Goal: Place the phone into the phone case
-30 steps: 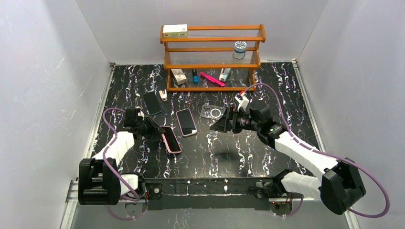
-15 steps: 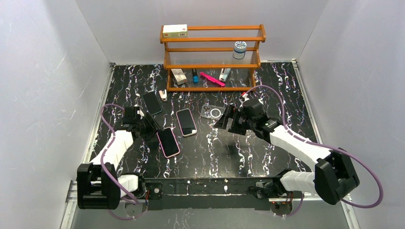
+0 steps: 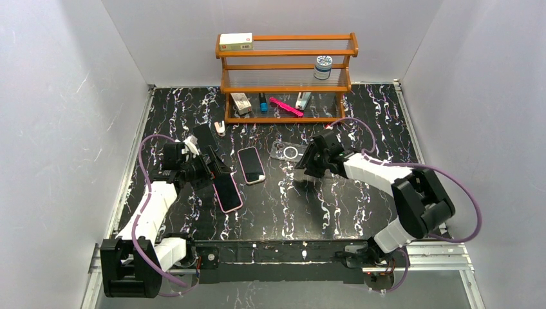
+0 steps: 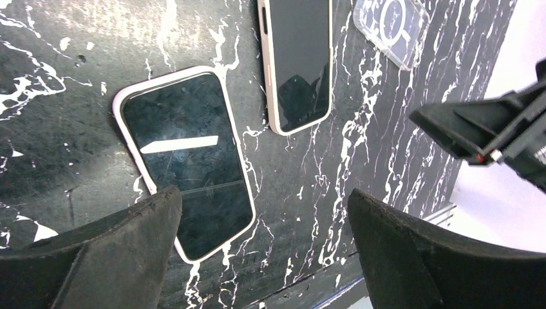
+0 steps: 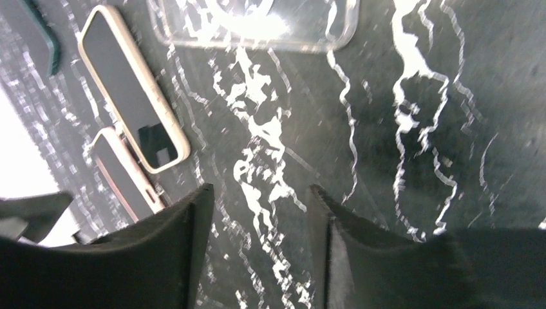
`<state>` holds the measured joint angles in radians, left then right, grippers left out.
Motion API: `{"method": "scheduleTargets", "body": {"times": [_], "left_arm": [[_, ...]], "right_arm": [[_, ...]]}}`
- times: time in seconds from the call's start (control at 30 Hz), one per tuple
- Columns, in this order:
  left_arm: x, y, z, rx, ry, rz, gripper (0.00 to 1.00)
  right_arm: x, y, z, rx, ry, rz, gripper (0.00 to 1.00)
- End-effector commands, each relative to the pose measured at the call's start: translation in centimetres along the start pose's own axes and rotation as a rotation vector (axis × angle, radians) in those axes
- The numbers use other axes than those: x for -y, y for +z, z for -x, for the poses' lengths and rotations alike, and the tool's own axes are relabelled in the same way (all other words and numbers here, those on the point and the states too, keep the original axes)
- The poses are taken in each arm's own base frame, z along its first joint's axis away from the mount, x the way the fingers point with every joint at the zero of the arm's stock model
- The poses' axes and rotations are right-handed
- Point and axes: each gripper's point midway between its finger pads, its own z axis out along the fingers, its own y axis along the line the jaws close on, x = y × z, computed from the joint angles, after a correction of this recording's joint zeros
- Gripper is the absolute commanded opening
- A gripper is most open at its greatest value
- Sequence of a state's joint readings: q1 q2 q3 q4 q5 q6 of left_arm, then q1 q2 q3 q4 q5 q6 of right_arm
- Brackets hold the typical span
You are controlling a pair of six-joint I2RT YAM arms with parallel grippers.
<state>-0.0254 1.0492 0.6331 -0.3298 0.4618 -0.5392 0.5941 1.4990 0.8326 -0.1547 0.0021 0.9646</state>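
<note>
Nearest the bases, flat on the black marbled table [image 3: 322, 206], screen up: a pink-rimmed phone [image 3: 226, 192], right below the left gripper [image 3: 217, 170]. Left jaws spread wide, empty, not touching it. Just beyond, near the first but apart from it, a second phone [image 3: 251, 165] with a thin pale rim, also screen up. Cannot tell for sure the one meant for casing; probably the thin-rimmed one. Farther to the right, the clear phone case [image 3: 288, 152], flat on the table, with the right gripper [image 3: 305, 170] just beside its near corner. Right jaws partly apart, only table between them, nothing held.

Likely stiff and rather heavy for such fingers, with a smooth glass face, slippery and easy to scratch or crack. Lying flat, so little room to get under. Best to pinch across the two long edges near the middle, clear of any side button. Case probably light, thin and a little flexible, easy to push away; better to pin down while pressing the phone in.

Shown only from above: both arms, the whole layout, a dark phone [image 3: 205, 135] partly behind the left arm, the wooden rack [image 3: 286, 119] at the far edge. Shown only from the left wrist: fine rim detail and reflections on both screens. From the right wrist, blurred, the case rim at close range
</note>
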Motion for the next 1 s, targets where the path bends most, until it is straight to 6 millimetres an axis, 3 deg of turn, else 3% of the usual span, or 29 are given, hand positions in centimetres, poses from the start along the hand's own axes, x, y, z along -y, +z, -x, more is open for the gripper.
{"method": "scheduleTargets", "body": {"times": [0.0, 0.1, 0.37, 0.57, 0.97], "left_arm": [[2.0, -1.1, 0.0, -0.014, 0.062, -0.084, 0.98], [2.5, -1.5, 0.1, -0.002, 0.078, -0.102, 0.98], [3.0, -2.0, 0.4, 0.025, 0.101, -0.117, 0.98], [3.1, -2.4, 0.7, 0.046, 0.111, -0.118, 0.98], [3.1, -2.7, 1.0, 0.072, 0.116, -0.11, 0.98]], "right_arm": [[-2.3, 1.1, 4.6, 0.13, -0.12, 0.025, 0.5], [-2.6, 2.1, 5.6, 0.095, -0.37, 0.008, 0.52], [-2.1, 3.4, 10.3, 0.16, -0.823, -0.036, 0.56], [-1.1, 5.1, 11.9, 0.136, -0.954, -0.024, 0.63], [-1.2, 8.0, 11.1, 0.034, -1.027, 0.111, 0.61]]}}
